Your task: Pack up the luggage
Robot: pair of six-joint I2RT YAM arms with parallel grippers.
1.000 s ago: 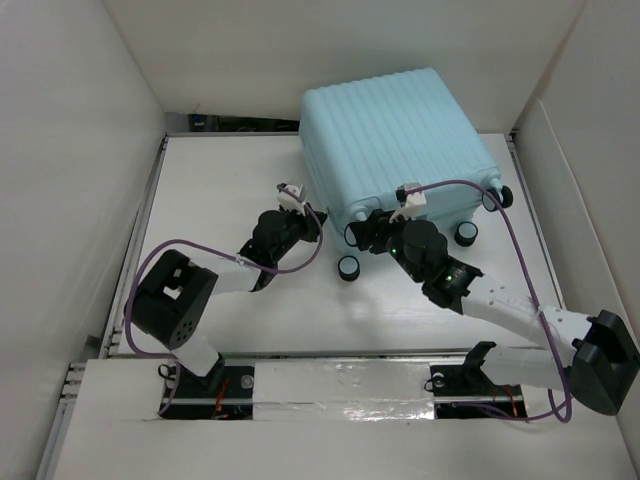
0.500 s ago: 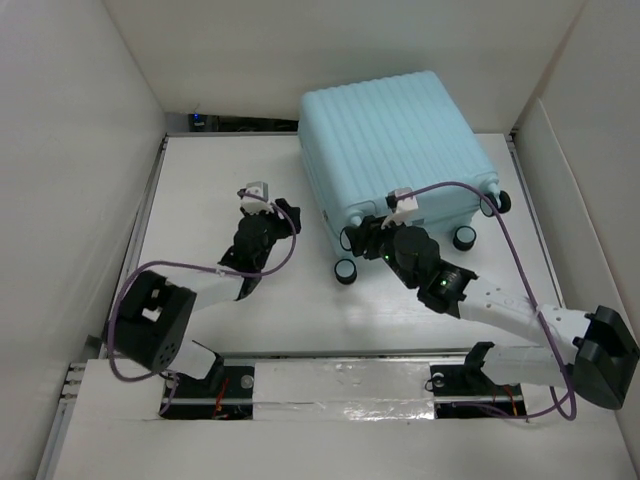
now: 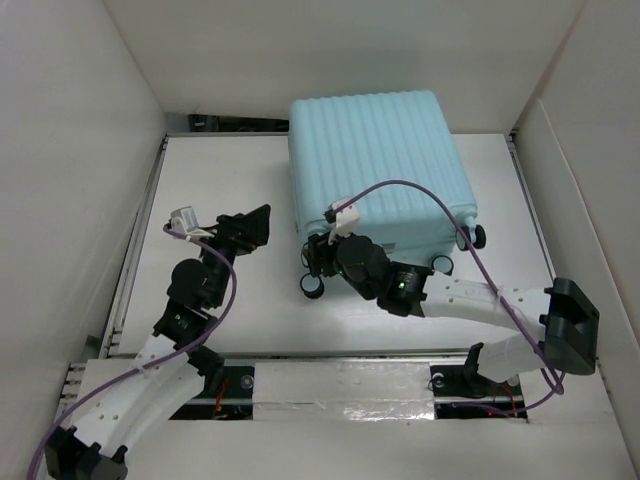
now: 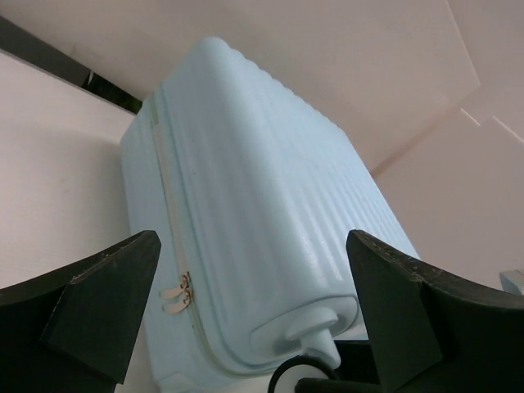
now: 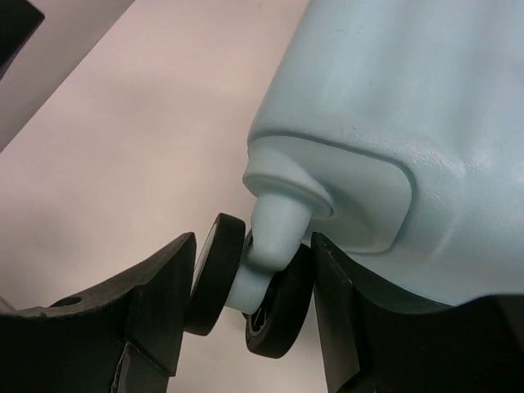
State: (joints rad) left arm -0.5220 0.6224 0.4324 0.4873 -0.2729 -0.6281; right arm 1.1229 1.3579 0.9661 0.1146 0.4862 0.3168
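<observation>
Top external: ribbed, boxy aqua luggage [image 3: 375, 160]

The luggage [image 3: 375, 160] has a ribbed, slightly glossy plastic shell; its wheel [image 5: 246, 286] is smooth black plastic.

We see the luggage [image 3: 375, 165] lying at twelve o'clock on the worktop [image 3: 225, 175]. Our right pincer [image 3: 318, 262] sits at its seven-o'clock corner, and our left pincer [image 3: 255, 228] is apart at nine.

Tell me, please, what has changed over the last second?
The luggage has slid left and turned, pulled by the right end effector, clamped on a corner wheel. The left end effector backed off leftward, away from it. Unchanged: luggage closed, lying flat.
</observation>
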